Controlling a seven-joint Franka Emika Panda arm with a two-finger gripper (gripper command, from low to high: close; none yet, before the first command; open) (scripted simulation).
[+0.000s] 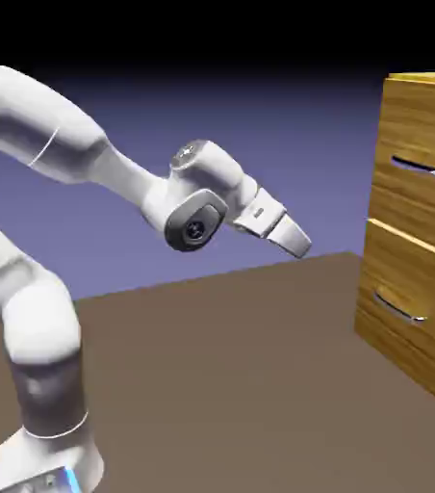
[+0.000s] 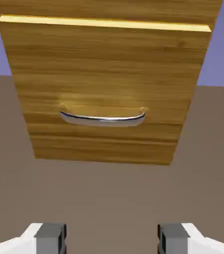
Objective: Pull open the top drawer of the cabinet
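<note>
White two-finger end effector [image 1: 292,237]: spread, holding nothing | open gap before honey-brown wood-grain boxy cabinet [image 1: 416,207] | brown bench [image 1: 212,385] edge behind

Gripper [image 1: 301,248]: angled downward toward the exterior view's right — apart from the cabinet
Arm [image 1: 120,173]: white; extends behind the jaws, to the exterior view's left
Cabinet [image 1: 409,217]: honey-brown wood grain; positioned beyond the jaws, to the exterior view's right
Top drawer [image 1: 419,188]: closed; bar handle [image 1: 421,167] located higher than the jaws
Lower drawer [image 1: 409,298]: handle [image 1: 399,306] located lower than the jaws
Brown surface [image 1: 221,385]: below the jaws — plain
</note>
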